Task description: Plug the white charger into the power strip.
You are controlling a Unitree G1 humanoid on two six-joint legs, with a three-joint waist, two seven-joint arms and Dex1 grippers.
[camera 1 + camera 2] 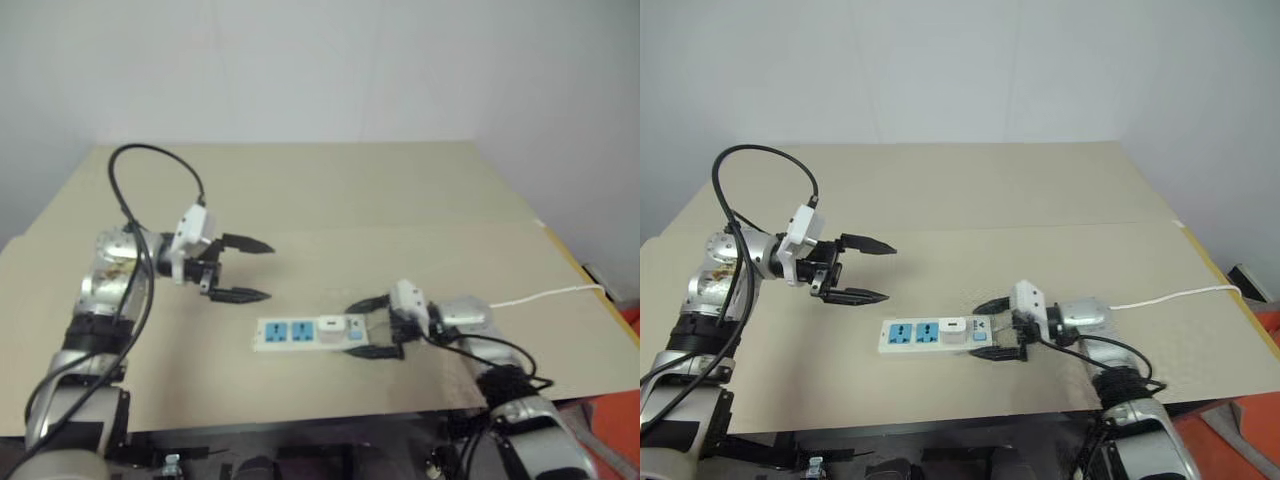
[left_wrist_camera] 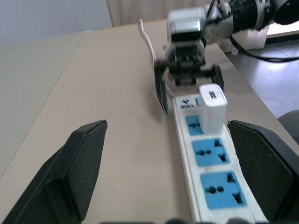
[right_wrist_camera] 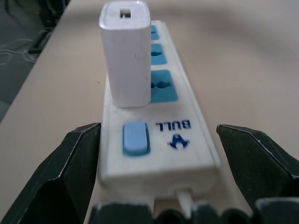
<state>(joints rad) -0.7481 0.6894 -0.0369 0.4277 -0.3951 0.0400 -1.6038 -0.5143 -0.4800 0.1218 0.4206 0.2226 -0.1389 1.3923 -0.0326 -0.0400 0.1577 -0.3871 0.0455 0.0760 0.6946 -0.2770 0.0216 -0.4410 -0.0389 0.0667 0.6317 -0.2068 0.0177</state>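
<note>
Near the front edge of the tabletop [image 1: 300, 190], a little right of its middle, the power strip [image 1: 300, 336] lies flat along that edge, and the white charger [image 3: 126, 60] stands upright in the socket panel next to the switch end, its body sitting down against the strip; so the plugging looks done, though whether the pins are fully home cannot be told. What seems left is only for the arms to clear away. The right tool [image 1: 372, 327] is spread wide around the switch end of the strip, one black finger on either side, seemingly touching neither the strip nor the charger. The other two blue sockets are empty. The strip's thin white cable [image 1: 545, 295] runs off toward the right edge. Farther back and toward the left edge, the left tool [image 1: 247, 270] hangs above the tabletop, spread open and empty, well apart from the strip. No containers are present
</note>
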